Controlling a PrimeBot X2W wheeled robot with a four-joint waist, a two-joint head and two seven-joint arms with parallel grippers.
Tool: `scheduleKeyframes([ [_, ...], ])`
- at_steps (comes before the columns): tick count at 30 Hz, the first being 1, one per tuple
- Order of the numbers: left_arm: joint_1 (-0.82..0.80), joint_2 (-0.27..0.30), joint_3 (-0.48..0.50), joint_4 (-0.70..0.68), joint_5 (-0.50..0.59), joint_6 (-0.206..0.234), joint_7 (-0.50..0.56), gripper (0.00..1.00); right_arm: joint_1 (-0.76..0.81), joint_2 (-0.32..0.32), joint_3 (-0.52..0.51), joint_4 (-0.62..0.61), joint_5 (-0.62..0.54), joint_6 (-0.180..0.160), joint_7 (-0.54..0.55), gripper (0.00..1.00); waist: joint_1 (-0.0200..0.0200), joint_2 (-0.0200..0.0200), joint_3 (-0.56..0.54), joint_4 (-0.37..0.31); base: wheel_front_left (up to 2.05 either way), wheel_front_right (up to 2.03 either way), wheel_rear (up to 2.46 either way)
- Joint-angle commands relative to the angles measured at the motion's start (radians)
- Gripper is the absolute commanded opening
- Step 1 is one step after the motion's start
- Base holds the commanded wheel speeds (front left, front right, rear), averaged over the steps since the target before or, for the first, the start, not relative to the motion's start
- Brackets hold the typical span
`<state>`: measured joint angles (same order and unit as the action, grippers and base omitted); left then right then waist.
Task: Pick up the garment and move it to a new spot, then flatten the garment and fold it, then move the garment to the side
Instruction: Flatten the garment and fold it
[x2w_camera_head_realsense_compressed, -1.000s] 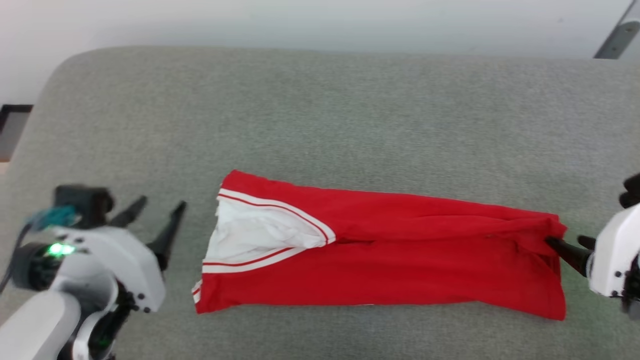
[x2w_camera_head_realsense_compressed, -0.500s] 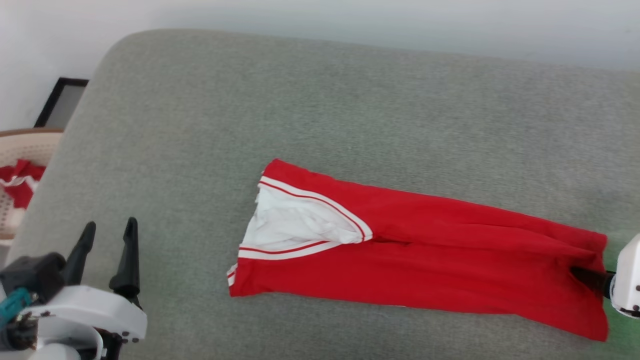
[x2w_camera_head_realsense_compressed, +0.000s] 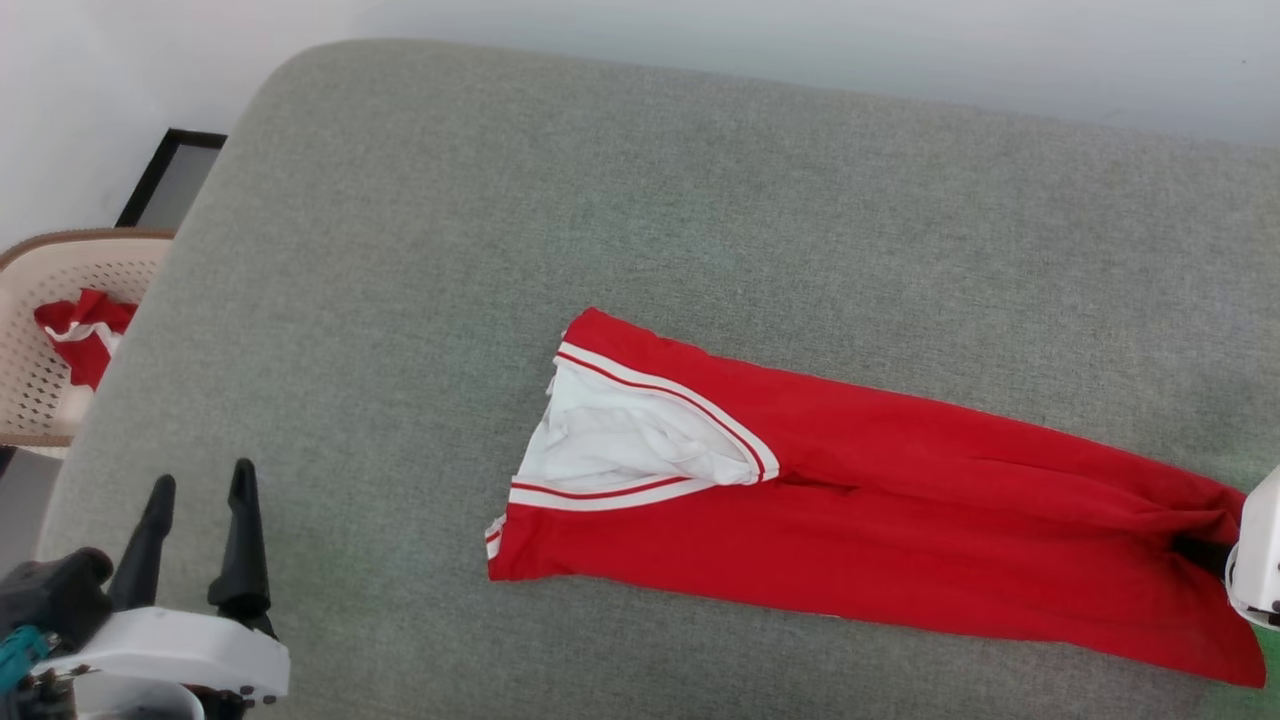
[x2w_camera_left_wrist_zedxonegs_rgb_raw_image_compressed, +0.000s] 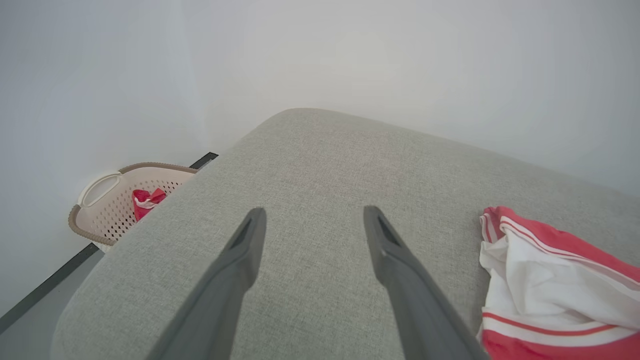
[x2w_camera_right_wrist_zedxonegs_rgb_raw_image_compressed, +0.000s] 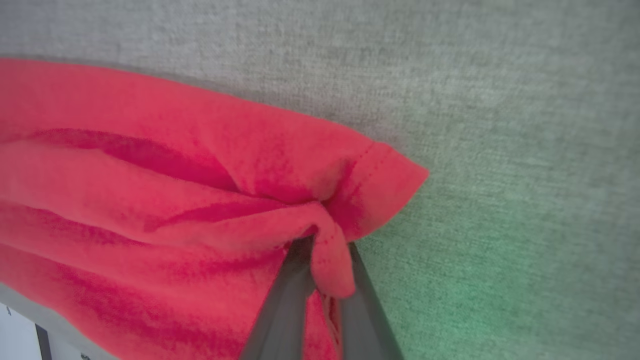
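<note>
The right tool (x2w_camera_right_wrist_zedxonegs_rgb_raw_image_compressed: 327, 245) was clenched on a pinched fold at the red hem end of the garment (x2w_camera_head_realsense_compressed: 900, 520). Its tips were buried in cloth, and its body was cut off at the head view's right edge. The garment lay folded into a long strip on the grey cushion (x2w_camera_head_realsense_compressed: 700, 200), its long axis running left to right and the white, stripe-trimmed end pointing left. The left tool (x2w_camera_head_realsense_compressed: 200, 480) hovered released, well apart from the garment, at the cushion's left corner near a basket (x2w_camera_head_realsense_compressed: 100, 236).
</note>
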<state>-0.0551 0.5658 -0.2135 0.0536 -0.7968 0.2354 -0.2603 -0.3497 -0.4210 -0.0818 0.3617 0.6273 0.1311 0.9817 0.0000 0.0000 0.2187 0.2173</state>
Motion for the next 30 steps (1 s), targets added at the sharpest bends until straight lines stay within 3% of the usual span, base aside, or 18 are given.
scheduleKeyframes([
  [1, 0.012, -0.005, 0.009, 0.001, 0.012, -0.009, -0.006, 1.00, 0.011, 0.024, 0.025, 0.021, 0.012, -0.001, 0.000, 0.00, 0.0000, 0.0000, -0.001, -0.002, 0.00, 0.00, 0.00],
  [12, 0.033, -0.057, 0.077, 0.010, 0.066, -0.051, -0.005, 1.00, -0.007, -0.060, -0.064, 0.017, -0.011, -0.002, -0.041, 0.00, 0.0000, 0.0000, -0.007, -0.027, 0.00, 0.00, 0.00],
  [20, 0.037, -0.069, 0.096, 0.014, 0.087, -0.066, -0.005, 1.00, -0.019, -0.147, -0.160, 0.061, -0.093, -0.001, -0.068, 0.00, 0.0000, 0.0000, -0.015, -0.060, 0.00, 0.00, 0.00],
  [25, 0.041, -0.068, 0.096, 0.023, 0.089, -0.074, -0.005, 1.00, -0.032, -0.134, -0.163, 0.045, -0.087, -0.001, -0.061, 0.00, 0.0000, 0.0000, -0.025, -0.084, 0.00, 0.00, 0.00],
  [30, 0.049, -0.065, 0.093, 0.028, 0.089, -0.070, -0.002, 1.00, -0.017, -0.091, -0.126, -0.055, -0.025, -0.001, -0.030, 0.00, 0.0000, 0.0000, -0.046, -0.104, 0.00, 0.00, 0.00],
])
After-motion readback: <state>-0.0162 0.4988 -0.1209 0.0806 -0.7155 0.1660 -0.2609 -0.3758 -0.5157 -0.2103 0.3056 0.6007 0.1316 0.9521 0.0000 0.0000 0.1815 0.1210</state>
